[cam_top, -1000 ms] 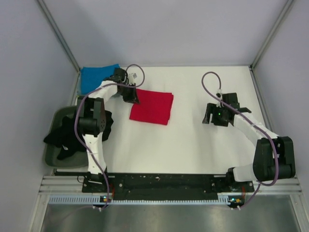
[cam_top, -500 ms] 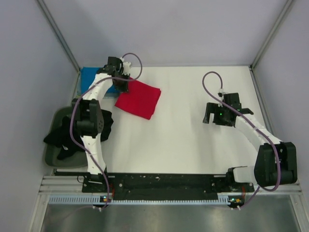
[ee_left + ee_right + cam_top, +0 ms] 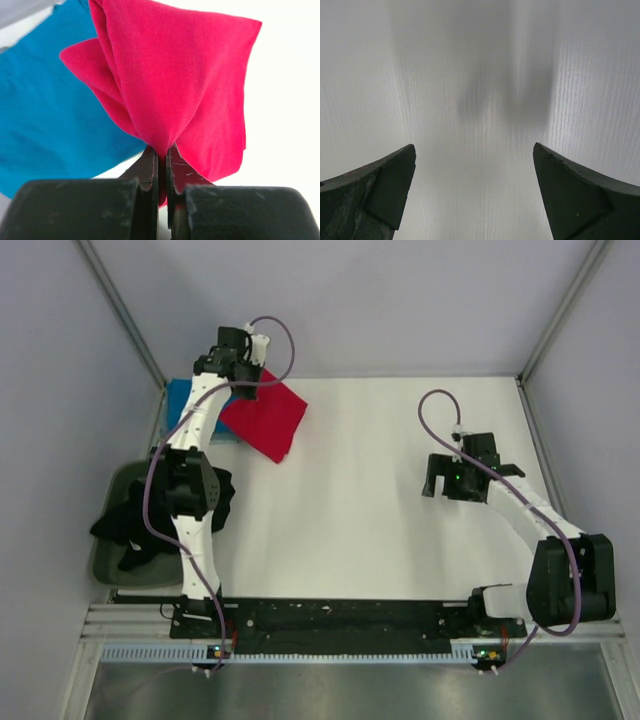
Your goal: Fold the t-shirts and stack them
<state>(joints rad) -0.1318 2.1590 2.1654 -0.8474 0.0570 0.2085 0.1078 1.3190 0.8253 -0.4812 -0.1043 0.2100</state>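
Moved: red t-shirt (image 3: 262, 420) back-left over blue t-shirt (image 3: 179, 400), partly hiding it | left hand (image 3: 162, 153) pinches red t-shirt | right hand (image 3: 475, 170) spread

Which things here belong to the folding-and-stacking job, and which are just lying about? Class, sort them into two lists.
Belong to the job:
- red t-shirt, pinched in the left gripper
- blue t-shirt
- black t-shirt, heaped in the tub

Just lying about:
- the tub itself
- the white table
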